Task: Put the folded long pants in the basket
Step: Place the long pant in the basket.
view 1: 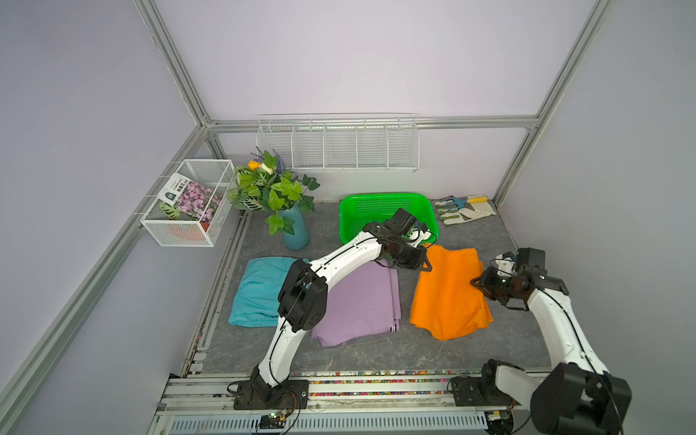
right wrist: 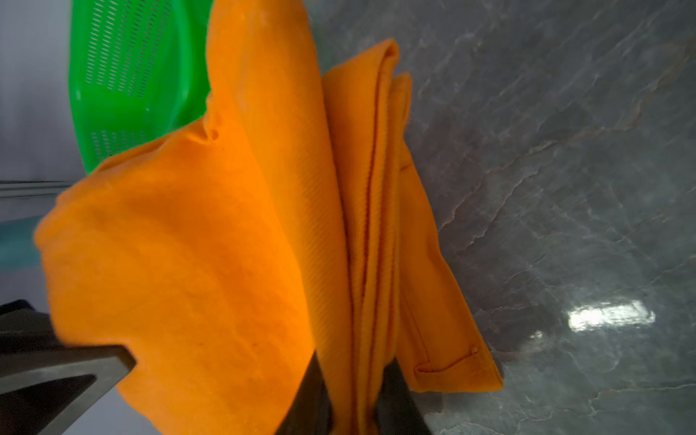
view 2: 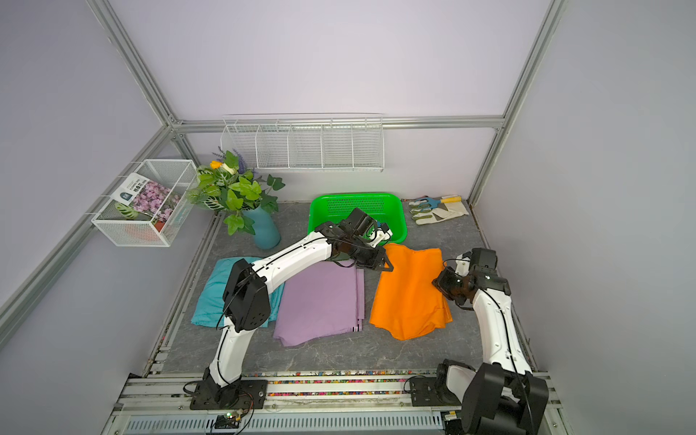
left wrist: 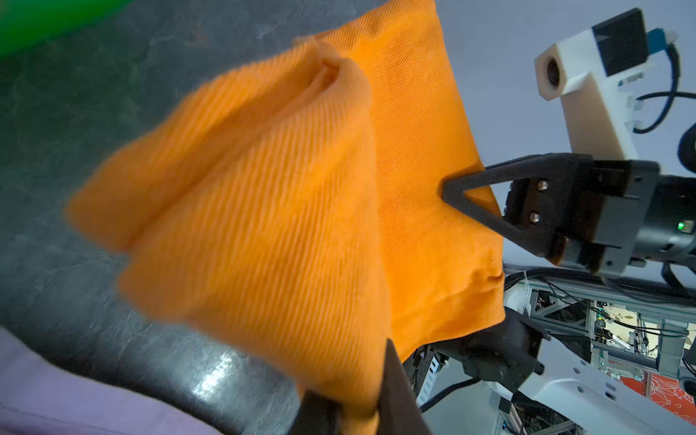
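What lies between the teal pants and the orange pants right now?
The lilac pants lie between the teal pants and the orange pants, shown in both top views.

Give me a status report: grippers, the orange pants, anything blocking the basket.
Left gripper and right gripper both shut on orange pants, opposite edges. Lilac pants and teal pants flat on table. Basket just beyond, nothing blocking.
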